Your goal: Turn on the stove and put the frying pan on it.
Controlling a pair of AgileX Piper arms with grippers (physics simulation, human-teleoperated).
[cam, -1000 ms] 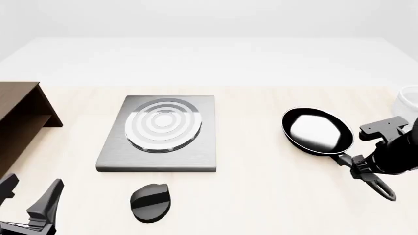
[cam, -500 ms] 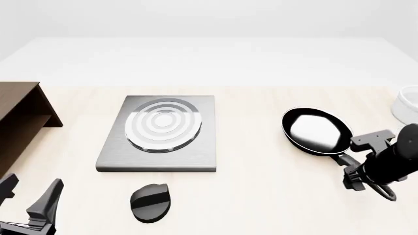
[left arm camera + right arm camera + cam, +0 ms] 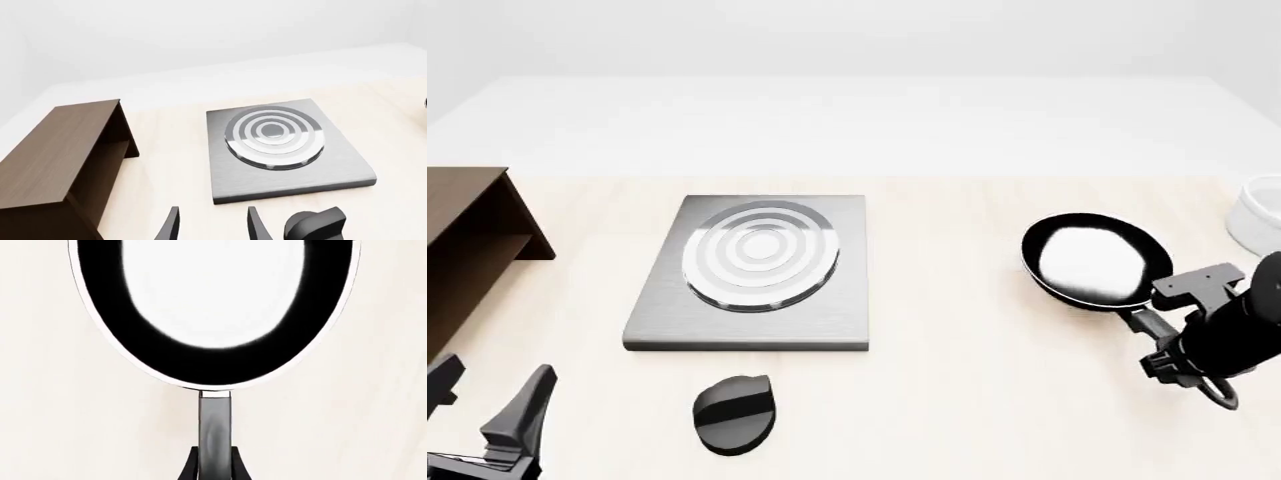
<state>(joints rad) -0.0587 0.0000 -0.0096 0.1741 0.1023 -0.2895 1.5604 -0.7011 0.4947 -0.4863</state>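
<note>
Left wrist view: my left gripper (image 3: 212,225) is cut off at the frame edge; only two finger tips show, spread apart with bare table between them. One stove plate (image 3: 285,146) lies ahead on the table, one black knob (image 3: 315,226) just beside the fingers, partly cropped. One brown wooden shelf (image 3: 63,160) stands apart from the plate, its near end cut off.

Front view: my left gripper (image 3: 487,415) sits at the lower left corner, mostly out of frame. One frying pan (image 3: 1092,262) is well right of the stove plate (image 3: 754,270), with open table between them. My right gripper (image 3: 1174,330) is pinched on the pan handle; the arm hides most of the handle. One white bowl (image 3: 1261,215) is cropped at the right edge, near the pan. The knob (image 3: 734,412) lies apart from the plate's near edge.

Right wrist view: my two fingers (image 3: 192,467) press the frying pan handle (image 3: 215,425) from both sides. The pan's far rim is cut off
</note>
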